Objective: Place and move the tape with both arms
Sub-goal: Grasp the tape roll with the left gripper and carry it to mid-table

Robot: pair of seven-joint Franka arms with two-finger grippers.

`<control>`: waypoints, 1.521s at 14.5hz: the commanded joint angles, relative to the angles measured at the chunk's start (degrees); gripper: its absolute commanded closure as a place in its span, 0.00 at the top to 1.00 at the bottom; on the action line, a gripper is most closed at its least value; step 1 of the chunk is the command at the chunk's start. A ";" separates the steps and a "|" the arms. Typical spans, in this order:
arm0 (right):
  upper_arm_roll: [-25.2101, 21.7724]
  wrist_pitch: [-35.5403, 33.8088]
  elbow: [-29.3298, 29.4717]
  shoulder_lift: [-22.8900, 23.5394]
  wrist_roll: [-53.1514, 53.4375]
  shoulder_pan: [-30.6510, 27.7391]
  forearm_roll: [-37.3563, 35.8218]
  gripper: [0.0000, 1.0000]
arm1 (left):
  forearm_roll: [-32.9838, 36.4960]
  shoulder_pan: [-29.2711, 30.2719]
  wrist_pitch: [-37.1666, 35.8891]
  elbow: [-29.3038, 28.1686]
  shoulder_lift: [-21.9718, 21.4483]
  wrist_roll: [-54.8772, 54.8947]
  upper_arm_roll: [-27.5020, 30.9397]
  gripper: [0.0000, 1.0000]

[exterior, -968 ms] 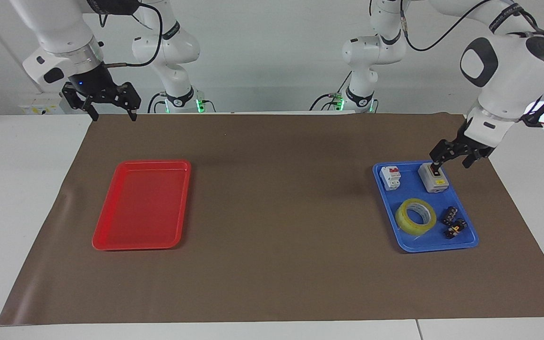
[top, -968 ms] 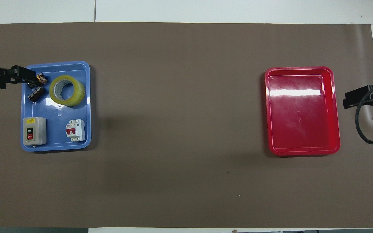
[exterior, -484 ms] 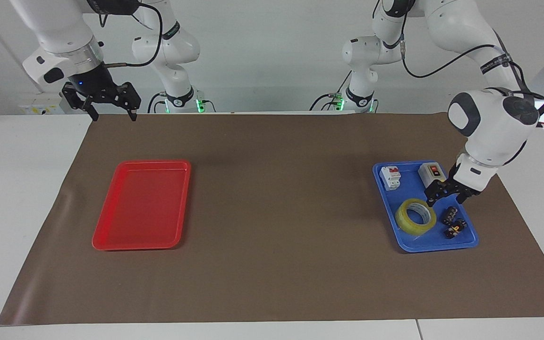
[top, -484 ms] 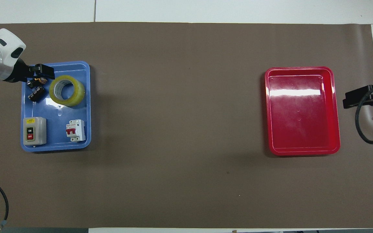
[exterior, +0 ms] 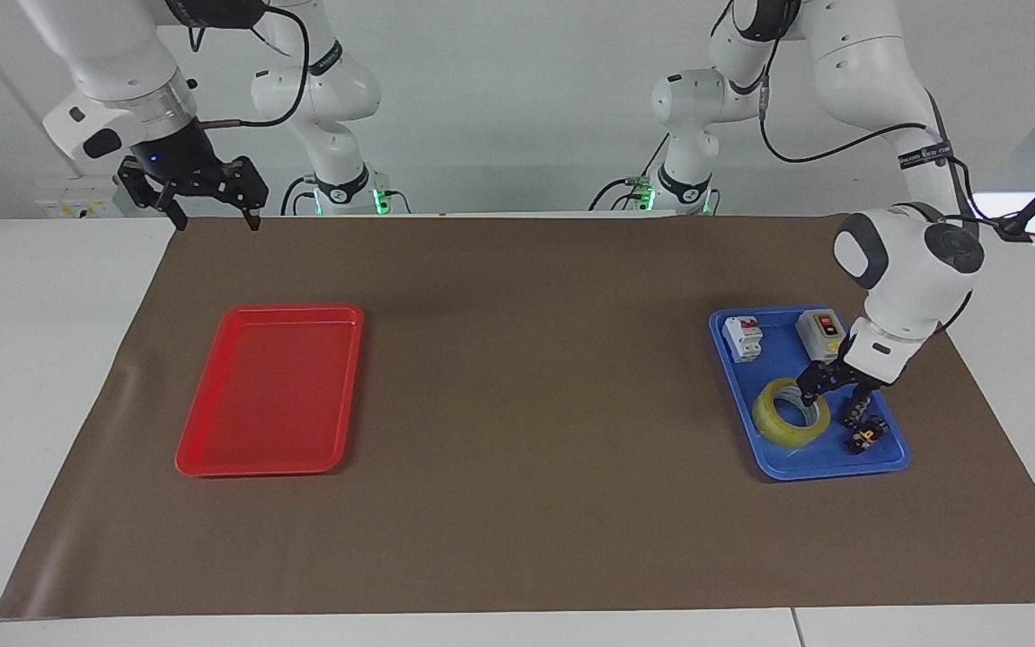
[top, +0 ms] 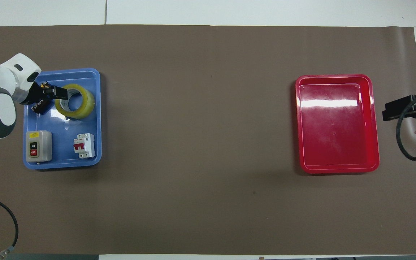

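The tape, a yellow see-through roll with a pale core, lies flat in the blue tray at the left arm's end of the brown mat. Within the tray it sits in the half farther from the robots, on the side toward the table's middle. Just beside it, toward the table's edge, lie two small black parts. In the tray's nearer half stand a grey switch box with a red button and a white circuit breaker with a red lever, apart from each other and from the roll. The left gripper is down at the tape: its jaws are spread, one fingertip over the roll's hole at the edge nearest the switch box, the other outside the ring, over the black parts. Whether either finger touches the roll cannot be told; nothing is gripped. In the overhead view the same gripper reaches in over the tray's outer edge and covers part of the roll's rim. The right gripper hangs with jaws spread and holding nothing, over the mat's edge at the right arm's end; that arm waits. The red tray lies on the mat at the right arm's end, well apart from the blue tray.
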 commanded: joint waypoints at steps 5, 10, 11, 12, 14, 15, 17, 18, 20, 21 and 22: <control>0.23 -0.68 0.16 -0.16 -1.64 -0.74 0.53 1.00 | 1.39 -0.61 4.51 -3.54 0.74 -2.14 -0.13 0.16; 0.23 -0.68 0.16 -0.16 -1.64 -0.74 0.53 1.00 | 1.39 -0.87 1.10 -3.63 -1.01 -5.22 -0.13 0.00; 0.23 -0.68 0.16 -0.16 -1.64 -0.65 0.53 1.00 | 1.39 -0.87 -1.18 -2.58 -1.54 -5.23 -0.13 0.00; 0.23 -0.68 0.16 -0.16 -1.64 -0.65 0.53 1.00 | 1.39 -0.87 -3.64 -1.27 -2.24 -5.40 -0.13 0.00; 0.23 -0.68 0.16 -0.16 -1.64 -0.65 0.53 1.00 | 1.21 -2.01 -10.92 2.68 -3.82 -6.01 -0.13 0.00; 0.23 -0.68 0.16 -0.25 -1.64 -0.65 0.53 1.00 | 1.21 -3.58 -15.05 5.05 -4.26 -8.28 -0.04 0.00; 0.23 -0.68 0.16 -0.16 -1.64 -0.65 0.53 1.00 | 1.21 -7.62 -18.25 7.62 -4.44 -15.65 -0.04 0.00; 0.23 -0.68 0.16 -0.16 -1.64 -0.65 0.53 1.00 | 1.39 -10.77 -17.56 7.10 -4.70 -19.95 0.05 0.00; 0.23 -0.68 0.16 -0.16 -1.64 -0.65 0.53 1.00 | 1.48 -15.35 -15.19 6.22 -4.79 -27.17 0.05 0.00; 0.23 -0.68 0.16 -0.16 -1.64 -0.65 0.53 1.00 | 1.48 -18.86 -13.96 5.96 -4.71 -30.68 0.05 0.00; 0.23 -0.68 0.16 -0.16 -1.64 -0.65 0.53 1.00 | 1.48 -21.07 -13.60 5.69 -4.62 -34.02 0.05 0.00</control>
